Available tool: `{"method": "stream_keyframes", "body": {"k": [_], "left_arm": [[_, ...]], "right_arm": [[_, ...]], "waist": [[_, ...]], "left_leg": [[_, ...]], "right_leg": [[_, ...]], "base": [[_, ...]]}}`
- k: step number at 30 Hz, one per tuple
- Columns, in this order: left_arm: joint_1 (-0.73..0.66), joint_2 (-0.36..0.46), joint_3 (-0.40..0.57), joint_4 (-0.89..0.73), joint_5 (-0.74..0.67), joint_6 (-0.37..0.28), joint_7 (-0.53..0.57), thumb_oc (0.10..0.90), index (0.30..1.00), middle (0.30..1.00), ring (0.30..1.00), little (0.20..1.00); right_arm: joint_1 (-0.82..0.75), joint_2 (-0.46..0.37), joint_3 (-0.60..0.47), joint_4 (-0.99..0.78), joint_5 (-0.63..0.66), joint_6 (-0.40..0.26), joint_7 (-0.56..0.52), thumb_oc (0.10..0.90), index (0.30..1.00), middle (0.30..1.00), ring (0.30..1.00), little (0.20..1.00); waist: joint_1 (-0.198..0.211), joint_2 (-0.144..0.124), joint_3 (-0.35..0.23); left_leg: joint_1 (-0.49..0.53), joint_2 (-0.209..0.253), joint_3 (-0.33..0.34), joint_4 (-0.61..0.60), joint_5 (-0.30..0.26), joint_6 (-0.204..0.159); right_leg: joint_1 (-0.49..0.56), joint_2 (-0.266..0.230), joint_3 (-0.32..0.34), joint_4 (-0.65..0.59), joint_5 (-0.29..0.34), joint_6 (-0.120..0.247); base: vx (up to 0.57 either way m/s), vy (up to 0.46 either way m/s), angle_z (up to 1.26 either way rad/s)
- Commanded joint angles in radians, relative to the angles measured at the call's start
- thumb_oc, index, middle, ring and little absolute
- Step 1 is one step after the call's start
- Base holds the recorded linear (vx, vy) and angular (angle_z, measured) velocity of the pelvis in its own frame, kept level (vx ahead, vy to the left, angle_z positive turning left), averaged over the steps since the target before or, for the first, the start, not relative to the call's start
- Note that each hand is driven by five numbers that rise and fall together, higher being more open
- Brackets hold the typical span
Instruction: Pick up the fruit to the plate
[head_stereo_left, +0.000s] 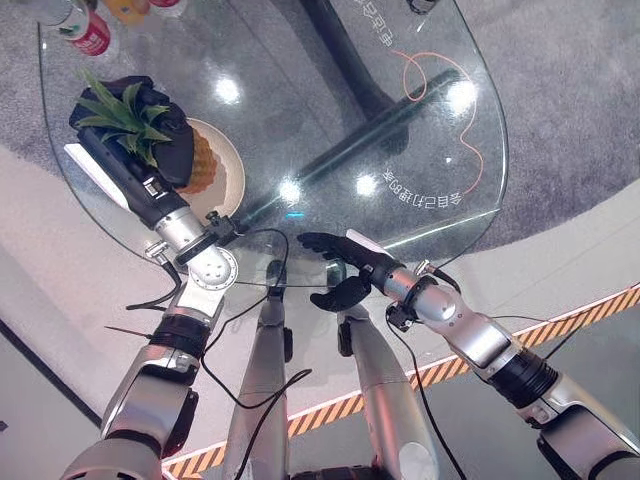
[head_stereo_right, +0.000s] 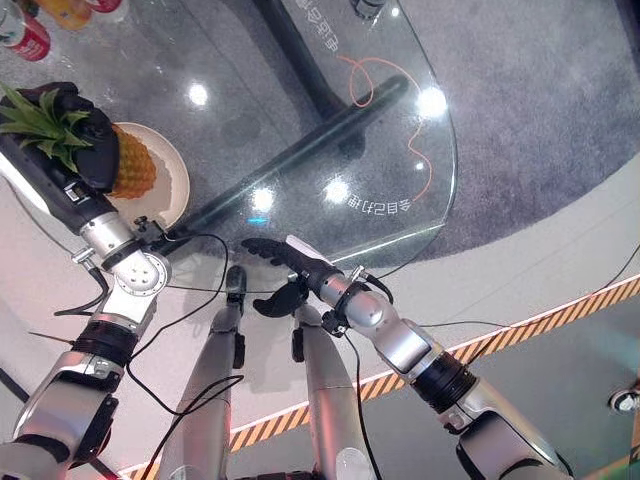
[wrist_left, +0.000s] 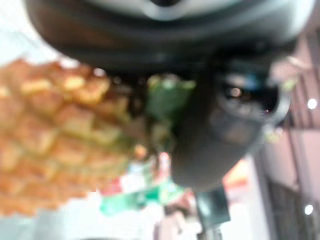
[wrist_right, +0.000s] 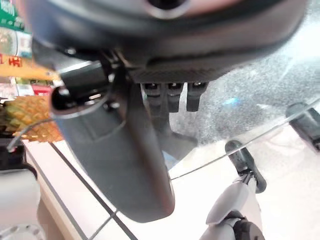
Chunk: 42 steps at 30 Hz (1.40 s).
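1. Left eye view: a round glass table carries a cream plate near its left edge. A pineapple is held above that plate, its green crown pointing away from the plate's centre. The left hand wraps its dark fingers round the fruit at the base of the crown. The right hand hovers at the table's near edge, well apart from the plate, fingers loosely spread and holding nothing. Bottles stand at the table's far left rim.

2. Right eye view: the same layout. The pineapple is held above the plate, with the left hand closed over its leafy end. The right hand is relaxed and empty beside the glass edge.

3. Left wrist view: the pineapple's scaly orange skin sits right against the left hand, with green leaf between them.

4. Right wrist view: the right hand's thumb stands out straight and its fingers hang uncurled above the glass; the pineapple shows in the distance.
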Motion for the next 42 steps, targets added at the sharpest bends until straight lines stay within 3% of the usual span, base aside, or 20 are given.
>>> {"method": "stream_keyframes", "body": {"k": [1,15,22,23,24,25,42], "left_arm": [[-0.094,0.060,0.029,-0.072,0.113,-0.155,0.086,0.100,0.300,0.300,0.300,0.200],[-0.125,0.027,-0.010,-0.048,0.201,-0.086,0.137,0.100,0.300,0.300,0.300,0.200],[-0.147,0.033,-0.010,0.012,0.117,-0.077,0.123,0.100,0.300,0.300,0.300,0.200],[-0.148,0.034,-0.011,0.016,0.115,-0.077,0.122,0.158,0.349,0.349,0.349,0.258],[-0.148,0.036,-0.011,0.019,0.111,-0.079,0.117,0.591,0.721,0.721,0.721,0.691],[-0.148,0.037,-0.012,0.023,0.109,-0.082,0.116,0.800,0.900,0.900,0.900,0.900],[-0.143,0.026,0.001,0.030,0.092,-0.104,0.116,0.800,0.900,0.900,0.900,0.900]], "right_arm": [[0.004,-0.002,-0.001,-0.098,0.040,-0.046,0.022,0.800,0.900,0.900,0.900,0.900],[-0.027,0.000,-0.013,-0.091,0.020,-0.032,0.022,0.800,0.900,0.900,0.900,0.900],[-0.050,0.005,-0.007,-0.056,0.019,-0.044,0.011,0.800,0.900,0.900,0.900,0.900],[-0.049,0.006,-0.008,-0.055,0.017,-0.047,0.011,0.800,0.900,0.900,0.900,0.900],[-0.048,0.006,-0.008,-0.055,0.015,-0.050,0.012,0.800,0.900,0.900,0.900,0.900],[-0.049,0.005,-0.008,-0.050,0.016,-0.056,0.012,0.800,0.900,0.900,0.900,0.900],[-0.062,0.028,-0.020,-0.039,-0.004,-0.044,0.014,0.800,0.900,0.900,0.900,0.900]], "waist": [[0.020,-0.035,-0.018],[0.016,-0.022,-0.018],[0.015,-0.020,-0.018],[0.014,-0.021,-0.018],[0.014,-0.021,-0.018],[0.015,-0.021,-0.018],[0.024,-0.002,-0.018]], "left_leg": [[-0.032,-0.044,-0.029,0.059,-0.064,0.006],[-0.090,-0.058,-0.045,0.057,-0.049,-0.002],[-0.096,-0.055,-0.045,0.052,-0.039,-0.009],[-0.094,-0.055,-0.045,0.050,-0.038,-0.009],[-0.091,-0.056,-0.046,0.046,-0.037,-0.010],[-0.090,-0.056,-0.047,0.045,-0.036,-0.010],[-0.054,-0.064,-0.054,0.015,-0.021,-0.011]], "right_leg": [[-0.013,0.021,-0.054,-0.009,0.047,0.026],[-0.088,0.024,-0.061,0.000,0.060,0.023],[-0.098,0.021,-0.068,-0.003,0.065,0.024],[-0.096,0.022,-0.068,-0.004,0.066,0.024],[-0.094,0.023,-0.069,-0.007,0.066,0.024],[-0.093,0.023,-0.069,-0.007,0.067,0.023],[-0.061,0.019,-0.073,-0.025,0.067,0.020]], "base": [[-0.02,0.038,-0.02],[0.00,0.004,0.00],[0.00,0.000,0.00],[0.00,0.000,0.00],[0.00,0.000,0.00],[0.00,0.000,0.00],[0.00,0.000,0.00]]}}
